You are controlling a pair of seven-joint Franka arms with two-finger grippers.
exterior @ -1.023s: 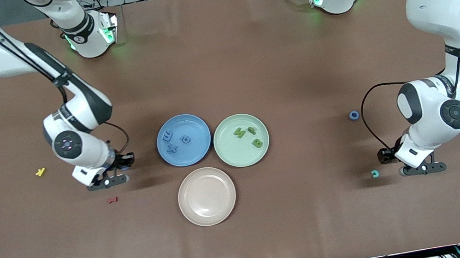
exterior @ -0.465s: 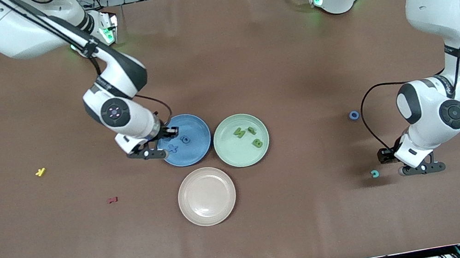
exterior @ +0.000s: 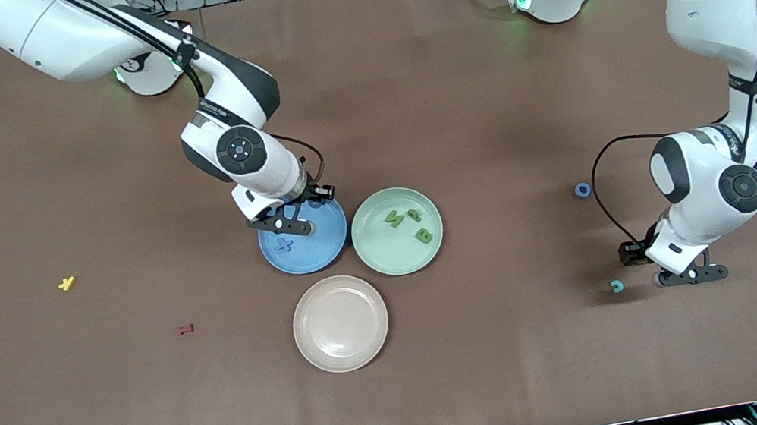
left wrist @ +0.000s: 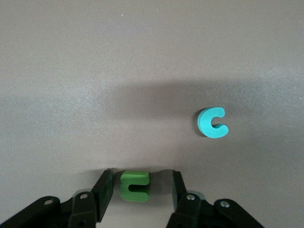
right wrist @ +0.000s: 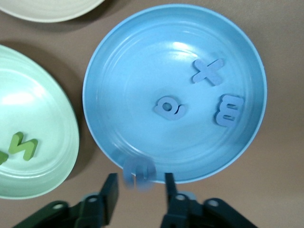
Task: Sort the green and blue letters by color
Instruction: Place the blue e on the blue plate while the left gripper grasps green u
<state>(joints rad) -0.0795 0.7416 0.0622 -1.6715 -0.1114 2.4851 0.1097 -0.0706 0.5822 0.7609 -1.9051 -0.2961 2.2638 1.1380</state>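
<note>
The right gripper [right wrist: 140, 183] hangs over the rim of the round, glossy blue plate [right wrist: 142, 71], on the edge nearest its own arm. Its jaws stand slightly wider than the small blurred blue foam letter [right wrist: 139, 174] between them and touch neither side, so the letter looks released rather than pinched. Three more chunky blue shapes [right wrist: 208, 72] lie well inside the plate. The loose letter sits right above the lip, so it may strike the rim and hop out onto the brown table. Well away from the blue plate, toward the left arm's end of the table, the left gripper [left wrist: 141, 176] is down at the tabletop. Its jaws are parted around a small olive-green block letter [left wrist: 134, 185], with a gap on each side. If they close unevenly, the piece could twist or squirt free. The small teal C-shaped letter [left wrist: 213, 122] lying near it could be nudged. A small blue ring-shaped letter [exterior: 582, 190] lies unsorted at that same end and is easy to overlook.
</note>
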